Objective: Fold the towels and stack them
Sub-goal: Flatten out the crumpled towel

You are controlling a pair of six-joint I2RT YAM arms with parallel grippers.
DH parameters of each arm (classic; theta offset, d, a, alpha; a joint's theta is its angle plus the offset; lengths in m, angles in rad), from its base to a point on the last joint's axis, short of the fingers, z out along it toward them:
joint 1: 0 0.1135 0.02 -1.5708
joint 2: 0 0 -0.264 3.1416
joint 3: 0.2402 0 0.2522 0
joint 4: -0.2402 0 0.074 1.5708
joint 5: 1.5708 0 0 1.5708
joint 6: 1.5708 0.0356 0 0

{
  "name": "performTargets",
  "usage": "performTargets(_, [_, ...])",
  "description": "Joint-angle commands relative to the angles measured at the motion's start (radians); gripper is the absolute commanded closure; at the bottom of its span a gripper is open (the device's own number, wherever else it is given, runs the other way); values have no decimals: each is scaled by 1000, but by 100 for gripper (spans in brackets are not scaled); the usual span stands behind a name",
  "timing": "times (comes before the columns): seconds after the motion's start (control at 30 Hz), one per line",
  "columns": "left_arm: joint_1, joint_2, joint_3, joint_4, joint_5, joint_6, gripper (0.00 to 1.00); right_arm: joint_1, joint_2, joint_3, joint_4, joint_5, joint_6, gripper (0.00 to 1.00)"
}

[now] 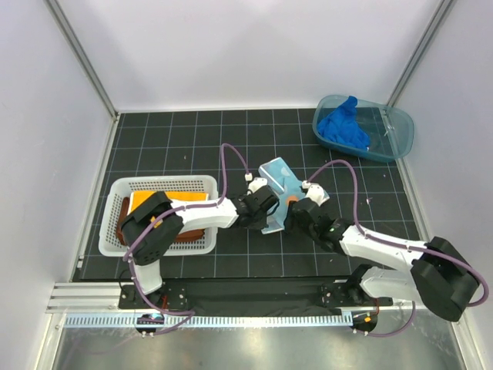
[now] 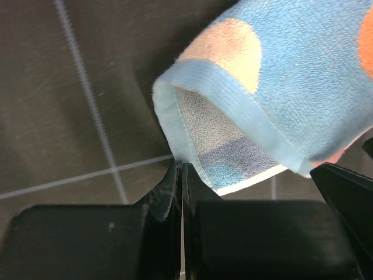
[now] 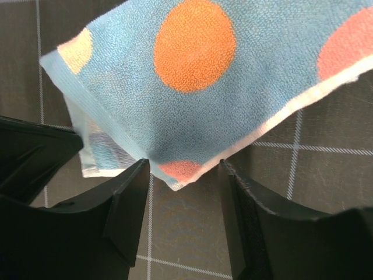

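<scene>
You're staging a fold on the spotted towel [image 1: 279,185] at centre of the table [image 1: 185,139]: left gripper [image 2: 179,166] is sitting closed at its hem, catch unclear, right gripper [image 3: 183,175] is straddling a corner, wide open, empty

Wore white shells on left arm [image 1: 202,213] and right arm [image 1: 377,245], bulky black joints [image 1: 150,227], looping purple cables [image 1: 228,158], matte black fingers [image 3: 125,204].

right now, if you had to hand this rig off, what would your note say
Left claw: shut at the hem of the spotted towel; grip unclear.
Right claw: open, that towel's corner between its fingers.
Done: yellow-orange towel lies on rust-brown towel in the white basket.
To do: fold and stack the spotted towel, then the royal blue towel bunched in the blue tub.
</scene>
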Motion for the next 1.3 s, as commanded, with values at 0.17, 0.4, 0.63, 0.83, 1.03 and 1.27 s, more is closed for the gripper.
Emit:
performTargets(0.17, [-1, -48, -35, -104, -55, 14, 100, 72, 114, 20, 94, 111, 22, 39])
performTargets(0.4, [3, -59, -41, -104, -52, 11, 100, 101, 149, 8, 100, 141, 57, 38])
performTargets(0.63, [13, -81, -45, -96, -36, 16, 100, 104, 159, 27, 72, 134, 89, 87])
performTargets(0.83, [26, -128, -41, -105, -30, 39, 100, 103, -21, 119, -162, 157, 73, 96])
performTargets(1.03, [28, -176, -69, -47, 52, 33, 89, 103, -20, 253, -293, 123, 20, 96])
performTargets(1.27, [26, -177, -136, 80, 88, -27, 45, 83, 22, 369, -353, 192, -16, 98])
